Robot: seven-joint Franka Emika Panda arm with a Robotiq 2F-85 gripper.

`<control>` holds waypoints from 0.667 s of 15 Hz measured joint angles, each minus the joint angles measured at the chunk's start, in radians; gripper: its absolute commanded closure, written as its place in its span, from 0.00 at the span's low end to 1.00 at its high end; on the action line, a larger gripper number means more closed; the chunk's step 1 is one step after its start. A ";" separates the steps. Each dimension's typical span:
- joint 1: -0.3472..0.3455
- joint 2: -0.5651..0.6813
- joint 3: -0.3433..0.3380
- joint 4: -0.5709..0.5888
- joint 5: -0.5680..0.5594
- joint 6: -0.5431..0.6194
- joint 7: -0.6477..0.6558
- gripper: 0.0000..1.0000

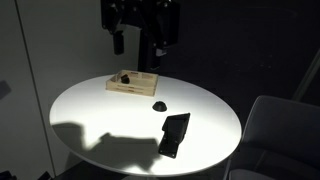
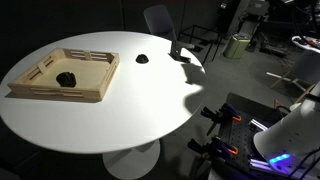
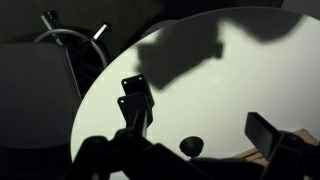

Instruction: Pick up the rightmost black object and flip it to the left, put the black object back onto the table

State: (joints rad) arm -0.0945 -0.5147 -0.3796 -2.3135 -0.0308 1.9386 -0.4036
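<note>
Hovering above the table (image 1: 100, 105): gripper (image 3: 178, 160), empty, jaws spread. Rightmost black object (image 1: 174, 135): angled bracket, one part standing up, lower right of centre in an exterior view. Advised: descend squarely, pinch its narrow width, clear the small black dome (image 1: 158, 105).

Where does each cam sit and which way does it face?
Exterior view: faces the arm across the table, looking down on tray, dome, bracket; arm only, at top.
Exterior view: high off the table's side, tray nearest, chair beyond; white rounded part lower right, maybe robot.
Wrist view: over the table, facing bracket and chair; gripper along bottom, jaws apart.
Shared: dome in all three.
</note>
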 measured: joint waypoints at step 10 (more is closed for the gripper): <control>-0.013 0.277 0.004 0.217 0.060 0.012 -0.079 0.00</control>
State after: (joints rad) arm -0.1071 -0.2378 -0.3759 -2.0969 0.0291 1.9507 -0.4823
